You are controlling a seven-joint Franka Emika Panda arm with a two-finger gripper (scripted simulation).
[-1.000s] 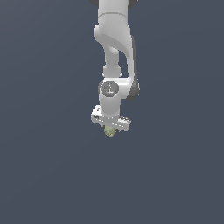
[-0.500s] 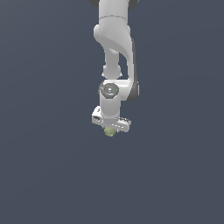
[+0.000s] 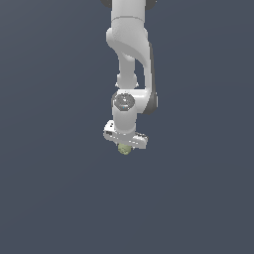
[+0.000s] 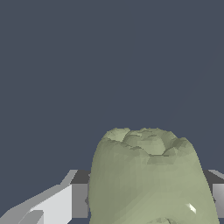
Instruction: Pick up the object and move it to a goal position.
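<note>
The carry looks to be the step in hand: the gripper (image 3: 124, 145) is clenched on the object (image 3: 124, 149), an olive-green lump that peeps out just beneath the white hand in the exterior view, at the centre of the scene and a little below the middle of that view. In the wrist view the object (image 4: 148, 177) fills the space between the fingers (image 4: 54, 203), which press in on it from either side, so the grasp seems firm and centred. The arm (image 3: 130, 54) hangs down from the top of the exterior view with the hand pointing downward over a plain dark surface; no goal marker shows in either view, so how much of the move is left cannot be judged. The next move calls for keeping the grip closed and travelling smoothly toward the goal, wherever it lies, without jolts, since a bumpy, rounded lump could twist or slip between flat fingers. Against the frame from a second ago, the hand and the object sit at essentially the same height in the exterior view, and so they do in the half-second frame, which shows no visible lift or retreat yet. The arm's pose is also nearly unchanged, and the object hangs under the hand in all three.
</note>
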